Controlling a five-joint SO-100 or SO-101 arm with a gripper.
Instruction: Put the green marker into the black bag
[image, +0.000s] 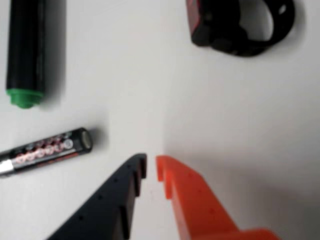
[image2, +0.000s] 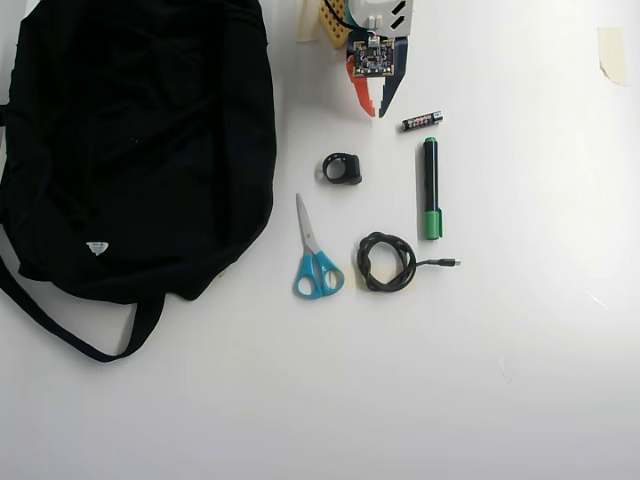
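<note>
1. Nearest the bottom of the overhead view is the white table (image2: 400, 400), bare across its whole near part.
2. A strap of the black bag (image2: 130, 140) loops out toward the near left; the bag itself fills the left side, soft and crumpled, with a small white label (image2: 96, 247) low on its cloth.
3. Right of the bag lie the scissors (image2: 314, 255), blue handles near and blades pointing far.
4. Just right of the scissors is a coiled black cable (image2: 385, 262), its plug end trailing right.
5. The green marker (image2: 430, 188) lies right of centre, well apart from the bag, running near to far. Its barrel is black, with a green cap at the near end and a green tip at the far end. Scissors, cable and ring sit between it and the bag.
6. A small black ring-shaped part (image2: 343, 168) rests left of the marker, beyond the scissors.
7. A small black battery (image2: 422, 120) lies just beyond the marker's far end, close but not touching. In the wrist view its printed label shows, beside the marker's green end.
8. Farthest, the gripper (image2: 374, 106) hangs over the table left of the battery, one finger orange, one dark; its jaws are slightly parted and hold nothing.
9. A scrap of tape (image2: 611, 52) sticks at the far right.
</note>
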